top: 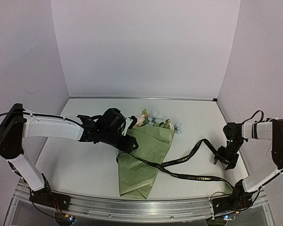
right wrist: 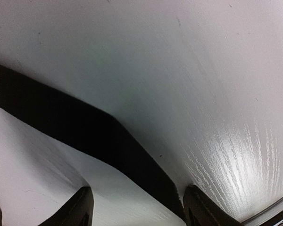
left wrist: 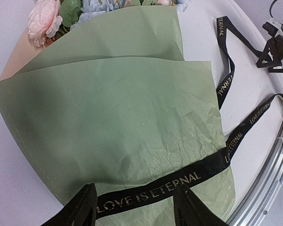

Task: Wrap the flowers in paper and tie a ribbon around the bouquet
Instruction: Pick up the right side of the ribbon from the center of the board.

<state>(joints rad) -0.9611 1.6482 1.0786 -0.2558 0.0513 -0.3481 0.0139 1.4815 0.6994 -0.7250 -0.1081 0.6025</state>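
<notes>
The bouquet lies on the table with the olive-green paper (top: 146,157) folded round the flowers (top: 153,118). Its pink and blue blooms (left wrist: 45,21) point away from me. The black ribbon (top: 203,178) with pale lettering runs across the cone's lower part and out to the right. My left gripper (top: 129,143) hovers over the paper (left wrist: 113,103), open, with the ribbon (left wrist: 151,190) lying across the gap between its fingers (left wrist: 85,209). My right gripper (top: 225,159) is low over the table, open. A ribbon strand (right wrist: 85,127) passes between its fingers, close against the right finger (right wrist: 205,212).
A metal rail (top: 132,207) runs along the near table edge, and it also shows in the left wrist view (left wrist: 269,179). White walls close in the table behind and on both sides. The ribbon loops over bare tabletop (top: 85,165) right of the cone.
</notes>
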